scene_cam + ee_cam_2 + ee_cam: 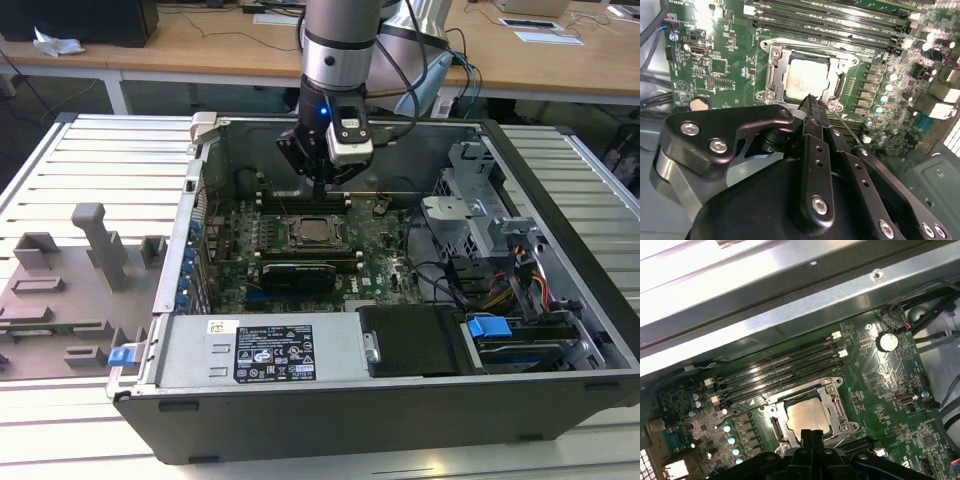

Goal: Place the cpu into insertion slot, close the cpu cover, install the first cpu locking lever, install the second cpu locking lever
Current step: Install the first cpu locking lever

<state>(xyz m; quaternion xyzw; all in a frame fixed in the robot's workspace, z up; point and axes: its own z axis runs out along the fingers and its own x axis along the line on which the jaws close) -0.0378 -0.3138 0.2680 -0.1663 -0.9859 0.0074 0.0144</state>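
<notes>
Jaws pressed together, empty: gripper (322, 185) hangs just at 12 o'clock of the insertion slot (292, 240) in the exterior view. The cpu (807, 77) sits seated, cpu cover (812, 53) apparently down over it; locking-lever step judged current, calling for fine tip placement beside that cover.

Case (350, 415) open on top: clear drop toward cpu (807, 77); the gripper (322, 186) occupies that column. Bounds: memory slots (780, 367), then case wall (790, 315); black card (298, 275) opposite; drive cage (470, 210) and cables (505, 288) on the exterior view's right.
</notes>
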